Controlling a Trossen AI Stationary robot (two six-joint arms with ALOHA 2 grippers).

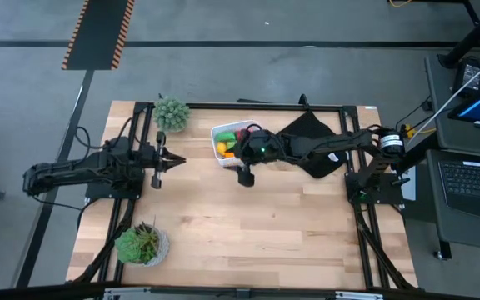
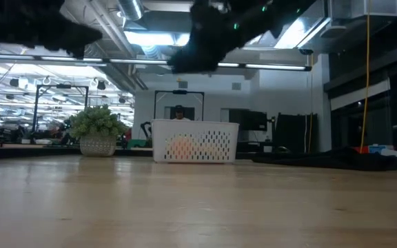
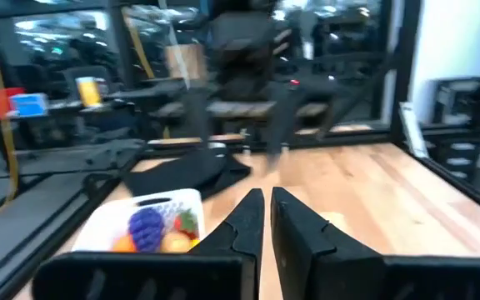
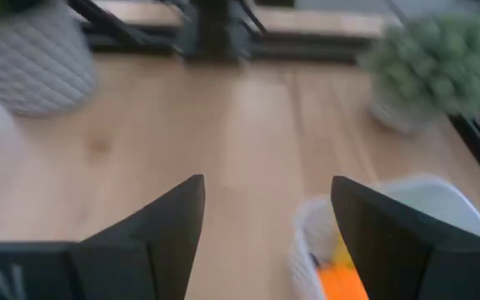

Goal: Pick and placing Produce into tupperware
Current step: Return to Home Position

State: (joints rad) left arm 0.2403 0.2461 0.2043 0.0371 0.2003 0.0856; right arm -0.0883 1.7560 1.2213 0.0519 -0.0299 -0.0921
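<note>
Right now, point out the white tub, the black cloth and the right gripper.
white tub [image 1: 226, 127], high view, its bare rim.
black cloth [image 1: 307, 127], high view, bare part beside the arm.
right gripper [image 4: 267, 185], right wrist view, midway between its open fingertips.

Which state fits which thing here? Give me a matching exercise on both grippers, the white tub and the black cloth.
Things:
1. left gripper
2. right gripper
3. white tub
4. black cloth

States:
A. holds coloured produce
B. fingers open, over the tub's edge
C. lies spread on the table, beside the tub
D. fingers shut, on the table's left side

Pairs: 1-D, 2-B, 3-A, 4-C
</note>
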